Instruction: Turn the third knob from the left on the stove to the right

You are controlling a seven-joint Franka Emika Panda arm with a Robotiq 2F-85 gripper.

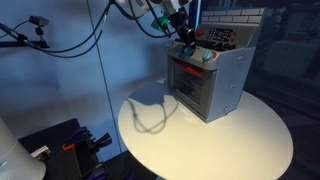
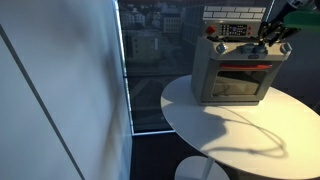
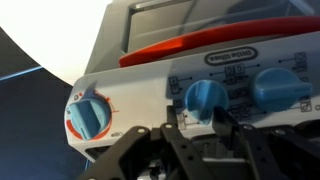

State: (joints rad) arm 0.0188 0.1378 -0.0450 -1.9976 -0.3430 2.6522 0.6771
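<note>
The toy stove (image 1: pixel 222 85) is a silver-grey box with a grey-framed oven window, and stands on a round white table in both exterior views (image 2: pixel 232 80). In the wrist view a row of pale-teal knobs runs across its front panel. My gripper (image 3: pixel 198 122) is open, with its two dark fingertips on either side of the lower edge of the middle visible knob (image 3: pixel 207 95). I cannot tell if they touch it. Another knob (image 3: pixel 88 118) sits to its left and one more (image 3: pixel 280 88) to its right. In the exterior views my gripper (image 1: pixel 185 38) (image 2: pixel 272 38) is at the stove's upper front panel.
The round white table (image 1: pixel 200 140) (image 2: pixel 240 130) carries only the stove. A pale-teal knob (image 2: pixel 210 30) sits at one end of the panel. Cables (image 1: pixel 100 30) hang behind the arm. A dark stand with gear (image 1: pixel 60 145) is beside the table.
</note>
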